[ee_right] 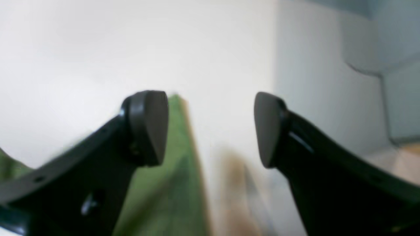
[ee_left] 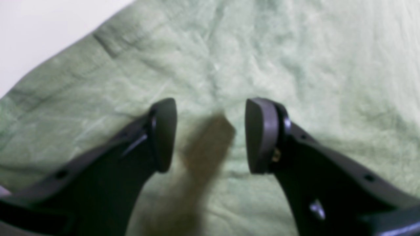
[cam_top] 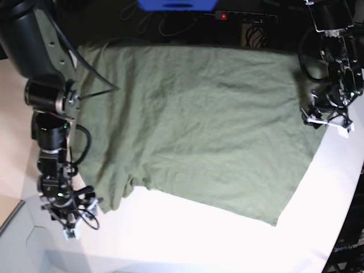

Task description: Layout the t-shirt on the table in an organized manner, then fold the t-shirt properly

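Along the top of the base view, against dark surroundings: a blue object (cam_top: pixel 176 4), cut off by the frame edge. Just to its right, a dark power strip (cam_top: pixel 245 17) lying lengthwise, with a small red light (cam_top: pixel 223 16) lit at its left end. Below and between these, thin dark cables (cam_top: pixel 154 25) in loose loops. On the far left, pale tan floor (cam_top: pixel 10 170); in the lower left corner, a grey panel (cam_top: pixel 17 242). In the right wrist view, blurred grey panels (ee_right: pixel 328 65) on the right, and a tan patch of floor (ee_right: pixel 407 160) at the right edge.
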Tool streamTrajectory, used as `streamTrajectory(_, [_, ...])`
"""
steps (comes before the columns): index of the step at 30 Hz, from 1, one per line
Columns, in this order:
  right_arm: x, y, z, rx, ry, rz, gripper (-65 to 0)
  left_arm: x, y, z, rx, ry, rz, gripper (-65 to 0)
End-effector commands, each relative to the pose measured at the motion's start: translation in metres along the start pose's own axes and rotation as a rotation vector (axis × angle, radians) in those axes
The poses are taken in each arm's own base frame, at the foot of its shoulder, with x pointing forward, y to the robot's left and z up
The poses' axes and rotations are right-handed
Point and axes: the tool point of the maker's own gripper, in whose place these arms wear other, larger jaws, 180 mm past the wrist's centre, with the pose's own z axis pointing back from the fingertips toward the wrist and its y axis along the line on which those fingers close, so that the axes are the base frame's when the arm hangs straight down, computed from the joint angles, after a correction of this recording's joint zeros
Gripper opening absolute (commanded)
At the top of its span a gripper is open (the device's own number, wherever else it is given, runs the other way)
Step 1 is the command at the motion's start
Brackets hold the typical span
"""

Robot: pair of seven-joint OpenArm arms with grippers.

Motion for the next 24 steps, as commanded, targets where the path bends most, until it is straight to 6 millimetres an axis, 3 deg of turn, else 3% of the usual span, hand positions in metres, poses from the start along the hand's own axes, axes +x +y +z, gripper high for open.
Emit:
streamTrajectory(1, [0.033, -0.021, 0.007, -0.042, -0.059, -0.004, -24.6, 0.017, -0.003, 0.005, -0.011, -0.040, -0.003, -32.1])
streamTrajectory(5, [0.000, -0.023, 0.020, -0.056, 0.025, 0.035, -34.0, 0.024, -0.007, 0.006, -0.018, -0.055, -0.004, -32.1])
streamTrajectory(10, [-0.014, 0.014, 0.050, 0.011, -0.016, 0.142, -65.0, 0.035, -0.007, 0.010, -0.023, -0.083, 0.010, -32.1])
streamTrajectory(15, [-0.021, 0.043, 0.078, 0.055, -0.018, 0.206, -65.0, 0.069, -0.011, 0.018, -0.044, -0.162, 0.068, -32.1])
streamTrajectory(18, [-0.043, 0.060, 0.082, 0.112, 0.069, 0.245, -65.0, 0.089, -0.024, 0.023, -0.075, -0.204, 0.069, -32.1])
streamTrajectory(21, [-0.073, 0.060, 0.084, 0.116, 0.168, 0.250, -65.0, 0.112, -0.046, 0.032, -0.120, -0.262, 0.055, -32.1])
streamTrajectory(24, [-0.096, 0.067, 0.088, 0.135, 0.190, 0.249, -65.0, 0.126, -0.089, 0.029, -0.181, -0.271, -0.010, -32.1])
